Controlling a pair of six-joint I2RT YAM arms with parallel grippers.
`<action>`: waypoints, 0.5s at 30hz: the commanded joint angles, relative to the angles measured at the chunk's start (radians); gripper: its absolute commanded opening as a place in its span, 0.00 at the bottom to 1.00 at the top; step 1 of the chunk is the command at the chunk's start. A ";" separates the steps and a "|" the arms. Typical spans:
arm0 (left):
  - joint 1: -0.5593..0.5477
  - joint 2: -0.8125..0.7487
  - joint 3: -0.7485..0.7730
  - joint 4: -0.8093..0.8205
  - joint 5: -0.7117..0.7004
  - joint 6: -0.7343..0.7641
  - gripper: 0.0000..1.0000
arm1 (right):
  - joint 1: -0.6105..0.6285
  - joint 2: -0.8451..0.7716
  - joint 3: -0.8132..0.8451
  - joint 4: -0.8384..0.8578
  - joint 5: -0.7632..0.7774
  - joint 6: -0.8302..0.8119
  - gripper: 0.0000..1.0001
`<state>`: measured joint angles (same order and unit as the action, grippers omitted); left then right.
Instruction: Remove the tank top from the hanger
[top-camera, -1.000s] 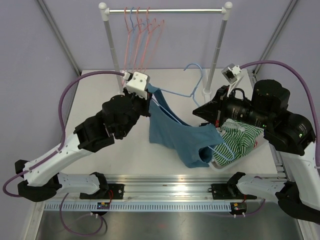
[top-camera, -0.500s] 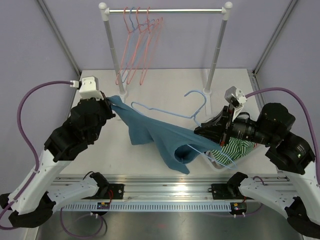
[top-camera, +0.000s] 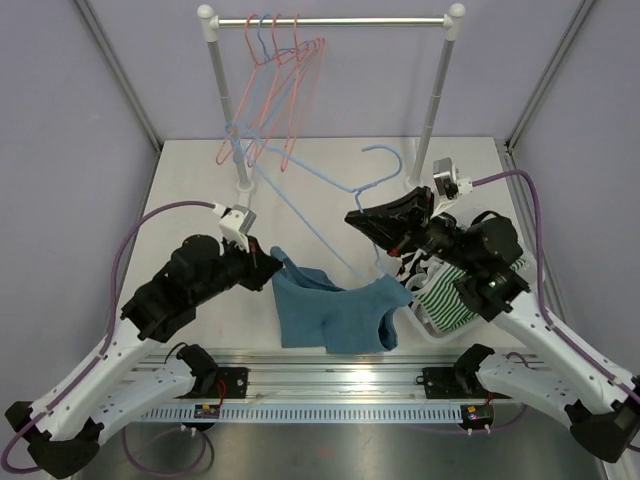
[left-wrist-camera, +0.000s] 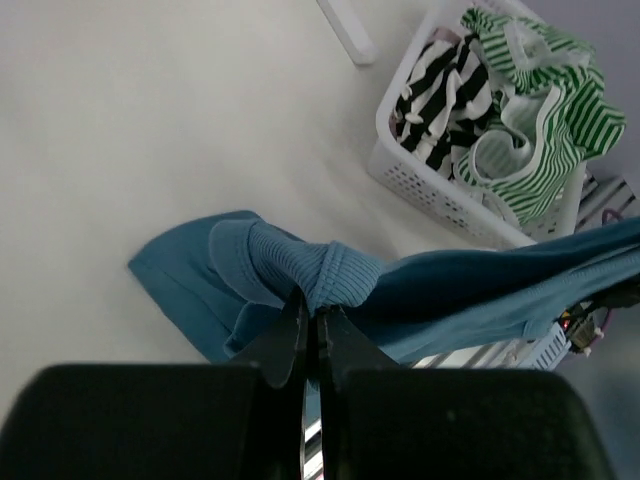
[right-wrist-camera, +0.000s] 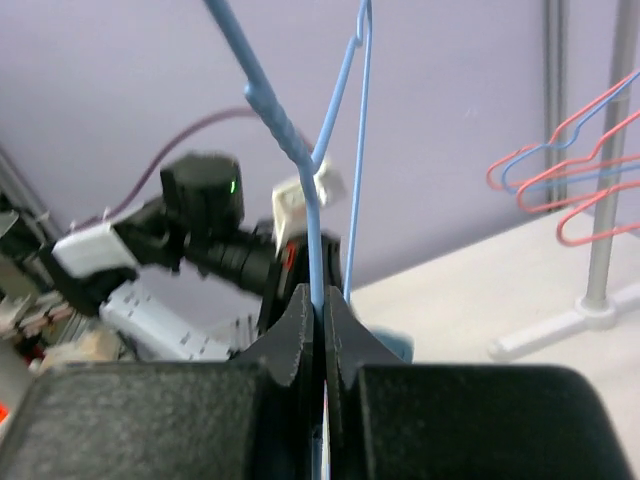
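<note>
Left hand: the left hand (left-wrist-camera: 312, 305) is pressed together on a bunched strap of the teal ribbed tank top (left-wrist-camera: 300, 262), holding that end up.
Right hand: the right hand (right-wrist-camera: 320, 300) pinches the thin light-blue wire hanger (right-wrist-camera: 279, 130) by its wire and holds it high over the middle of the white table (top-camera: 190, 190).
Just changed: half a second ago the top hung stretched between the two arms. Now it has dropped, and the hanger has swung up and away.
Meaning: the top looks all but free. Whether the hanger's low tip still catches its right edge I cannot tell.
Where the top is: hanging in the air over the table near the front edge, just left of the white plastic basket (left-wrist-camera: 440, 205) of striped clothes.
Top's axis: runs left to right along the front edge, strap end at the left.
Hanger's axis: its long wire slants from far left down to near right, with the hook uppermost.
</note>
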<state>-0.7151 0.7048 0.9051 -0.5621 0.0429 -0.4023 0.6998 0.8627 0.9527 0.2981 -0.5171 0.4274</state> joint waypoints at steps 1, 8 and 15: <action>0.005 -0.010 -0.077 0.125 0.155 -0.015 0.00 | 0.004 0.053 -0.083 0.689 0.205 0.091 0.00; -0.004 -0.010 -0.103 -0.017 -0.145 -0.075 0.00 | 0.006 -0.005 0.048 0.077 0.620 -0.107 0.00; -0.014 -0.001 -0.019 -0.145 -0.248 -0.067 0.21 | 0.004 0.094 0.319 -0.629 0.883 -0.096 0.00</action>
<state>-0.7242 0.7090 0.8051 -0.6781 -0.1139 -0.4694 0.7006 0.9028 1.1774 0.0441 0.1661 0.3553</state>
